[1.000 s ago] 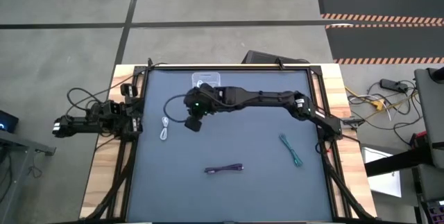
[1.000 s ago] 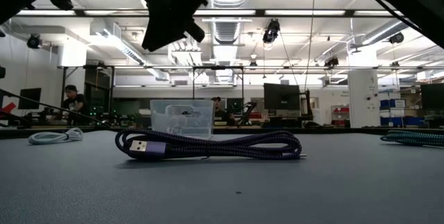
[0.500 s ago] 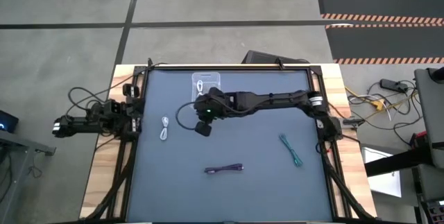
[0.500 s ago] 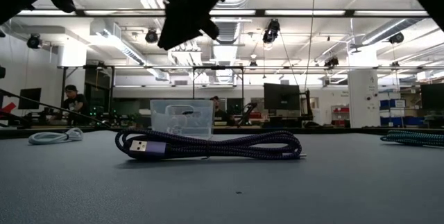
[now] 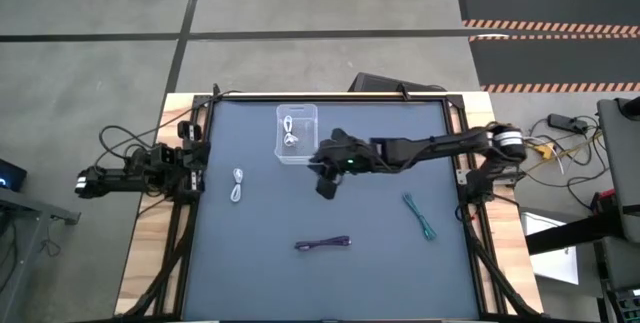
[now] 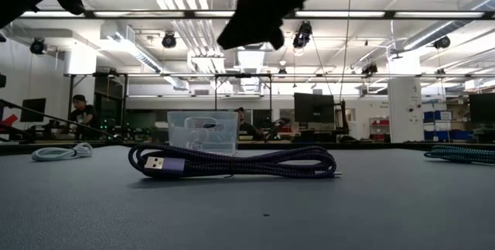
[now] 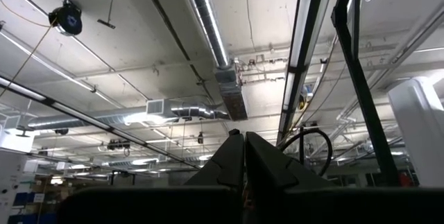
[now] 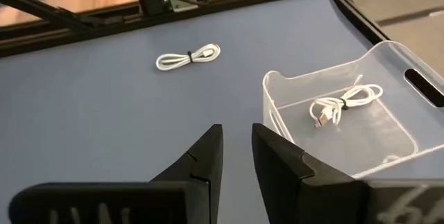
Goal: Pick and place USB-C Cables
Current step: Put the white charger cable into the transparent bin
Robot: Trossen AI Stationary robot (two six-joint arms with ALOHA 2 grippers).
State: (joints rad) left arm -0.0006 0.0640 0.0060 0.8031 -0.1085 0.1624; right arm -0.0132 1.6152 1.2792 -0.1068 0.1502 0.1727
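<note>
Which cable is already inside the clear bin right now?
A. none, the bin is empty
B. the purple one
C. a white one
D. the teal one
C: a white cable lies coiled on the floor of the clear bin, while the purple cable, the teal cable and the other white cable lie on the table outside it.

- I see the bin (image 5: 297,133) at the far middle of the table (image 5: 380,273), and one bundled cable (image 5: 291,133) lies inside it.
- A second cable (image 5: 238,184) lies on the table to the left of the bin, near the left edge.
- A third cable (image 5: 323,244) lies nearer to the front, about the middle.
- A fourth cable (image 5: 421,216) lies on the right side.
- My right gripper (image 5: 326,185) hangs over the table just right of the bin; the left arm (image 5: 140,173) rests outside the left edge.
</note>
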